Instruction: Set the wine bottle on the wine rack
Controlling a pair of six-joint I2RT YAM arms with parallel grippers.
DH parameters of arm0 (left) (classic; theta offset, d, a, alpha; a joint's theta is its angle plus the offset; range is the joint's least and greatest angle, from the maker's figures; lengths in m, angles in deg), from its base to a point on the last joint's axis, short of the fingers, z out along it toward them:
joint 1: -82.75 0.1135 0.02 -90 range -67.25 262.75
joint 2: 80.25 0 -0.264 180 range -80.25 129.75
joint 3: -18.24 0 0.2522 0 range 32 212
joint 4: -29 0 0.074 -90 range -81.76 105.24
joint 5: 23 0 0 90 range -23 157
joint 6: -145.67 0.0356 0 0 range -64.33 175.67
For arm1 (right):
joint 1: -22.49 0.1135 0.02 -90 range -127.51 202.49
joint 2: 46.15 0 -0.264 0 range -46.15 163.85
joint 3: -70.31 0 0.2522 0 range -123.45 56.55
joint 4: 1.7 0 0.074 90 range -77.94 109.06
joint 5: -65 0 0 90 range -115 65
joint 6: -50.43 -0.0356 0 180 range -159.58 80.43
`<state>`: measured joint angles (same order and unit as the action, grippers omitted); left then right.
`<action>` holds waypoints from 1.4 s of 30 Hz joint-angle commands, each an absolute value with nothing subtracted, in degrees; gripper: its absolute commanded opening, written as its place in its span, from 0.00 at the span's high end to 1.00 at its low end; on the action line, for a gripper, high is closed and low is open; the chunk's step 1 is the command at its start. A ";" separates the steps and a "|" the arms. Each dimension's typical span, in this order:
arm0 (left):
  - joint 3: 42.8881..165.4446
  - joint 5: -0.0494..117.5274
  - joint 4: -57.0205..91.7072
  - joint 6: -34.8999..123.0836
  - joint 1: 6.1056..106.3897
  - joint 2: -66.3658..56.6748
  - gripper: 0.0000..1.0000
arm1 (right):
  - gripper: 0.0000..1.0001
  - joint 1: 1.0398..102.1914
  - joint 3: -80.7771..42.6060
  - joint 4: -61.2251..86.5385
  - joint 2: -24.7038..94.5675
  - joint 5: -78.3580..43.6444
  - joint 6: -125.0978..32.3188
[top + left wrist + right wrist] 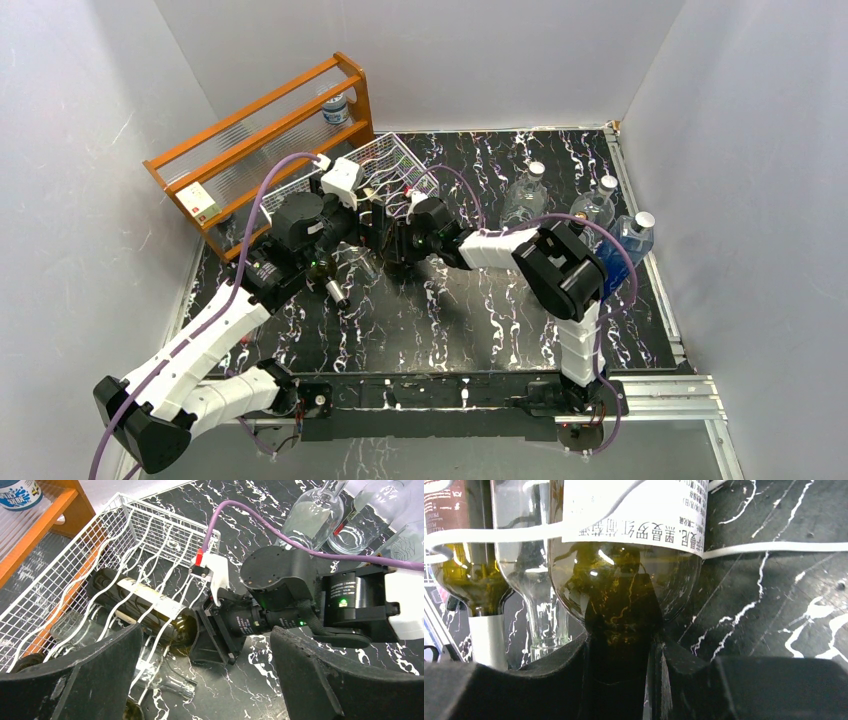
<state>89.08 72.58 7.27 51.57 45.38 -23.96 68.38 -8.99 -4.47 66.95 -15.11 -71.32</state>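
Right jaws around wine bottle (624,590) neck

In the right wrist view the wine bottle (624,580) runs off the top edge, its label cut short. Its neck sinks between the dark, blurred fingers of the right gripper (620,655), themselves cut by the lower edge. Left of it, a clear bottle (531,570) and another dark bottle (474,575) also lose their upper parts to the top edge.

From the left wrist, the right gripper hides the wine bottle's neck. The left gripper (204,630) shows only two finger ends.

Overhead, both grippers cover the near end of the wine rack (395,160) toward the worktop's far-left corner, so the wine bottle cannot be made out there. By the right edge, a blue-tinted bottle (632,238) stands partly behind the right arm's elbow (565,270).
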 commanded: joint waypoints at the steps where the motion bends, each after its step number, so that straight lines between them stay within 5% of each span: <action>1: 91.19 73.39 7.11 51.36 45.30 -25.44 0.02 | 0.93 68.62 -15.54 -12.41 67.43 -12.90 -70.73; 6: 91.23 73.54 6.93 51.44 45.31 -25.49 0.02 | 0.81 68.69 -17.64 -10.09 68.84 -12.88 -70.86; 13: 91.31 73.74 6.58 51.54 45.31 -25.56 0.02 | 0.41 68.60 -17.73 -7.67 67.96 -15.15 -70.86; 20: 91.59 74.30 5.78 51.80 45.29 -25.89 0.02 | 0.11 68.58 -15.61 -6.37 64.56 -18.38 -70.41; 42: 91.42 74.87 2.94 49.90 45.30 -32.30 0.02 | 0.07 67.65 -7.86 15.52 35.95 -35.88 -63.11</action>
